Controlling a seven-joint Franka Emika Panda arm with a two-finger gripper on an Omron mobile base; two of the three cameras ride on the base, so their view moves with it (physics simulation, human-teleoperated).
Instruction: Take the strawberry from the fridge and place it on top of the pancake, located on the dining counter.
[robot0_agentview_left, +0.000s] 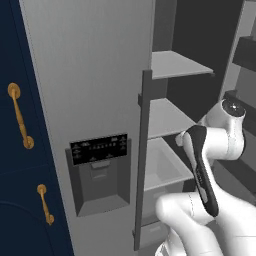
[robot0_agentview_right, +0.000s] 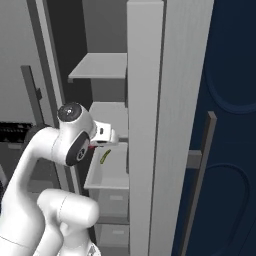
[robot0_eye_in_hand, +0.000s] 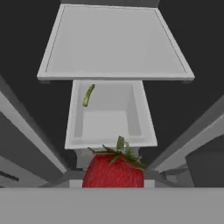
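End effector (robot0_agentview_right: 97, 141) pinching the strawberry (robot0_eye_in_hand: 113, 170), held just outside the open fridge (robot0_agentview_left: 90, 75), above its drawer (robot0_eye_in_hand: 107, 116). Risk: the small berry slipping free during transit, given the narrow grip.

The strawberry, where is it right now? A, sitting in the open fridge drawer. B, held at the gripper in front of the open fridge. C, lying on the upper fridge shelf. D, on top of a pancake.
B: in the hand view the strawberry sits right at the gripper, clear of the drawer, which holds a small green item, and of the bare shelf beyond it.
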